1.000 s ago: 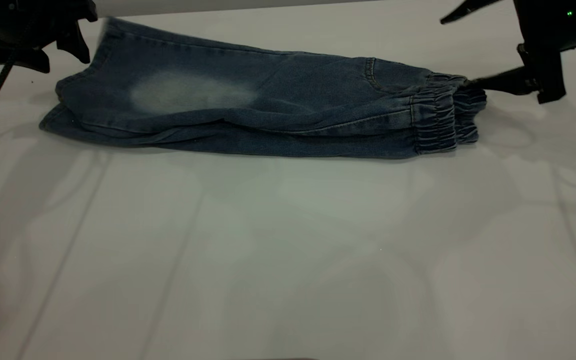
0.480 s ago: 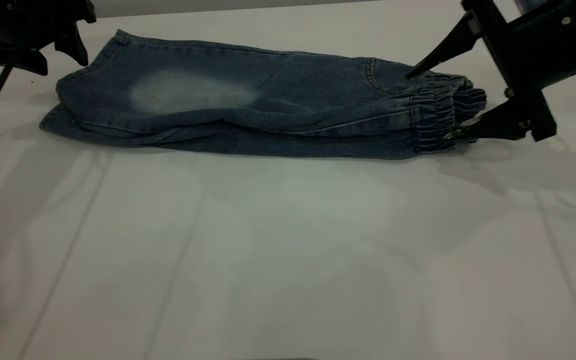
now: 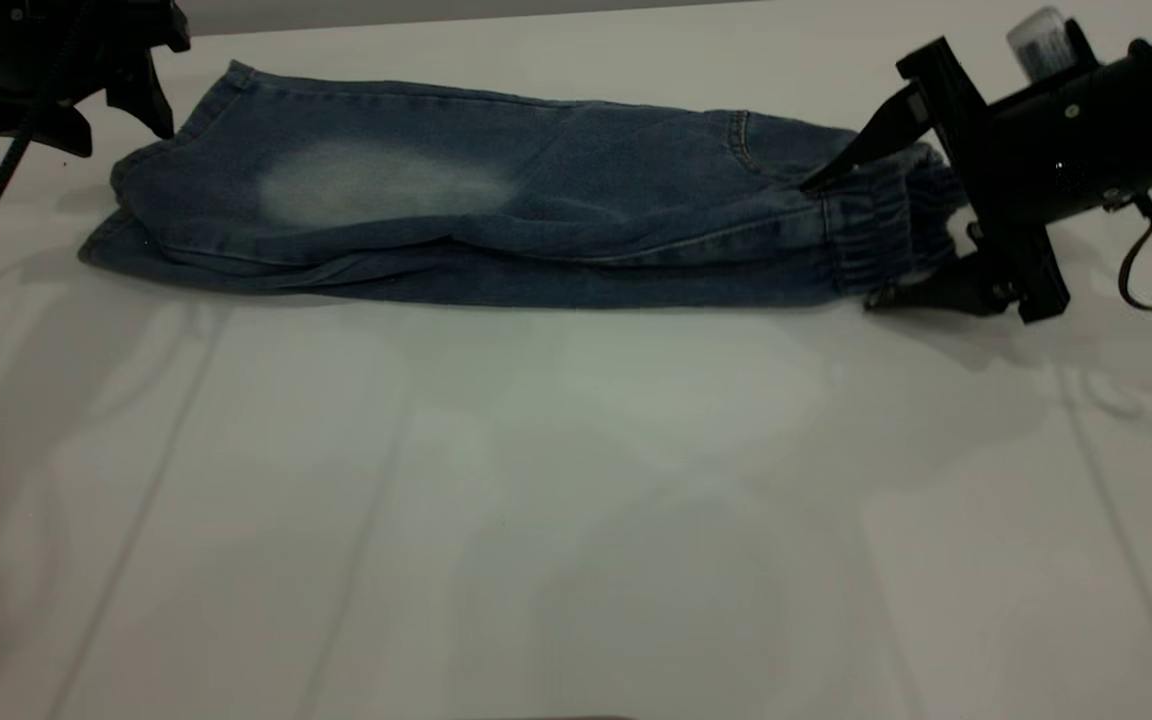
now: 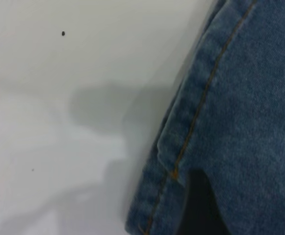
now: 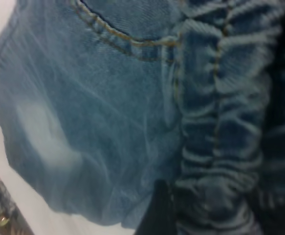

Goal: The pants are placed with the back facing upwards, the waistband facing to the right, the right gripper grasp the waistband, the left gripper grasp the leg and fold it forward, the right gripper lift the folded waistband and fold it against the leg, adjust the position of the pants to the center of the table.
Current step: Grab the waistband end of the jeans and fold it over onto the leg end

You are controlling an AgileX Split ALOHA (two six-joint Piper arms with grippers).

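The short blue denim pants point(image 3: 496, 225) lie folded lengthwise, one leg over the other, across the far part of the large white tabletop point(image 3: 576, 500), well toward 12 o'clock of its middle, with the hems pointing to 9 o'clock and the gathered elastic waistband point(image 3: 876, 240) to 3 o'clock. A pale faded patch point(image 3: 376, 185) shows on the upper layer, and the curved stitching of a front pocket point(image 3: 736, 145) sits just beside the waistband. The black boxy right claw point(image 3: 841, 240) comes in from 3 o'clock with its two tapering fingers spread wide apart, one finger point(image 3: 856, 150) lying over the top of the waistband near the pocket seam and the other point(image 3: 926, 295) low at the tabletop along the near edge of the band, so the waistband sits between them without being clamped. The right wrist view adds what the outside camera cannot: the puckered gathers of the waistband point(image 5: 220, 122) up close, the orange pocket stitching point(image 5: 127, 41), and a dark fingertip point(image 5: 157, 210) at the fabric's edge. The black left claw point(image 3: 141, 95) hovers at the far 9 o'clock corner above the hems; it is partly open. Its wrist view shows only the stitched hem point(image 4: 196, 122) against bare tabletop point(image 4: 59, 122), plus a dark finger point(image 4: 201, 205) over the denim.
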